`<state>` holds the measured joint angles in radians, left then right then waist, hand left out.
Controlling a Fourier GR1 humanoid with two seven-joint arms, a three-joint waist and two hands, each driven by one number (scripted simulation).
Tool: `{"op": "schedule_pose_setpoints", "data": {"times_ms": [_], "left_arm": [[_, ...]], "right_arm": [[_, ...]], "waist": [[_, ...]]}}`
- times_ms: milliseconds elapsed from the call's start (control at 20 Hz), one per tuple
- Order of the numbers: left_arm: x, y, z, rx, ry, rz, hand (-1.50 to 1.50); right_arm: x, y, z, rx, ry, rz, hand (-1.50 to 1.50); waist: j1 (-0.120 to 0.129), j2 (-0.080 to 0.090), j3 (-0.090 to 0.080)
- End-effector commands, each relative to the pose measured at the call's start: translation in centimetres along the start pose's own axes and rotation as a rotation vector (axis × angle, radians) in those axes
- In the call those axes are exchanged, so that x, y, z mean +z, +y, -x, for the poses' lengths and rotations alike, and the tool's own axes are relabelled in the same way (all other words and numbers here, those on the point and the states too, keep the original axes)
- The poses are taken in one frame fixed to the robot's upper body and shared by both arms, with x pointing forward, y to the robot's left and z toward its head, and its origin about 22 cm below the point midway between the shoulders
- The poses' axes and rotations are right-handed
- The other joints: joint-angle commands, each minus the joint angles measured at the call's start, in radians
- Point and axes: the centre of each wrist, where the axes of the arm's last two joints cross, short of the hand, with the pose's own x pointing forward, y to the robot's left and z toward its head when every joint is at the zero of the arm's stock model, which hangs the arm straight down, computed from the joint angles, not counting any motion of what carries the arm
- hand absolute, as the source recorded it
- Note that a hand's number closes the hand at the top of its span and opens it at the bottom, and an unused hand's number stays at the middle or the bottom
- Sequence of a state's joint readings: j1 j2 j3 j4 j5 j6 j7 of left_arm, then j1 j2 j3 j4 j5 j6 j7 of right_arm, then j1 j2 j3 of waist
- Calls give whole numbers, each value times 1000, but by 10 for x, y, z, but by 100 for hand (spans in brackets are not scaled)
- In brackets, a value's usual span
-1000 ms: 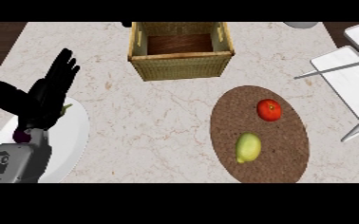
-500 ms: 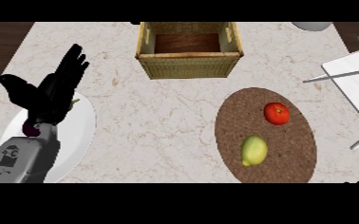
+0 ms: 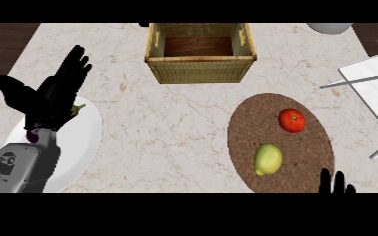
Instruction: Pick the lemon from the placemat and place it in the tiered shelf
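A yellow-green lemon point(image 3: 268, 159) lies on the near part of a brown oval placemat point(image 3: 251, 125), with a red tomato point(image 3: 292, 120) just beyond it. A woven basket, an open wicker box with a wooden floor, stands at the back centre of the counter. My left hand point(image 3: 53, 96) rests open at the left, fingers up, over a white plate point(image 3: 81, 140). Only the fingertips of my right hand point(image 3: 334, 182) show at the lower right edge, just right of the placemat and near the lemon.
The white tiered shelf with a thin grey frame stands at the right edge. A grey bowl point(image 3: 329, 27) sits at the back right. Something purple and green lies on the plate, mostly hidden by my left forearm.
The view has shifted, so everything sits further right and lower. The fingertips of my right hand have come into view at the lower right. The lemon has not moved on the placemat.
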<state>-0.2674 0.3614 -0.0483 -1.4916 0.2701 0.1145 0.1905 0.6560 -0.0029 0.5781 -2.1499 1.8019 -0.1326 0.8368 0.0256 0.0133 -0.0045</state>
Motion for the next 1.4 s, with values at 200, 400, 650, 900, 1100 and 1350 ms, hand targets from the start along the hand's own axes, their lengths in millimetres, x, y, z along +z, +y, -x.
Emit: {"op": "schedule_pose_setpoints", "data": {"times_ms": [200, 400, 650, 900, 1100, 1350], "left_arm": [[5, 9, 8, 2, -5, -3, 0], [2, 6, 5, -10, -7, -24, 0], [-5, 0, 9, 11, 20, -32, 0], [-12, -5, -5, -6, 20, -20, 0], [2, -12, 17, -11, 19, -34, 0], [-2, -5, 12, 6, 11, -25, 0]], "right_arm": [[-1, 10, -75, 119, 62, -10, -150], [-1, 39, -81, 99, 54, -41, -150], [-7, 34, -89, 71, 52, -30, -150], [-14, 52, -102, 78, 48, -23, -150], [-35, 42, -95, 96, 46, -62, -150], [-50, 60, -98, 59, 49, -66, -150]], "waist": [[-15, -10, 4], [-18, -11, 5], [-26, -12, 5], [-26, -11, 5], [-27, -13, 4], [-27, -13, 5]]}}
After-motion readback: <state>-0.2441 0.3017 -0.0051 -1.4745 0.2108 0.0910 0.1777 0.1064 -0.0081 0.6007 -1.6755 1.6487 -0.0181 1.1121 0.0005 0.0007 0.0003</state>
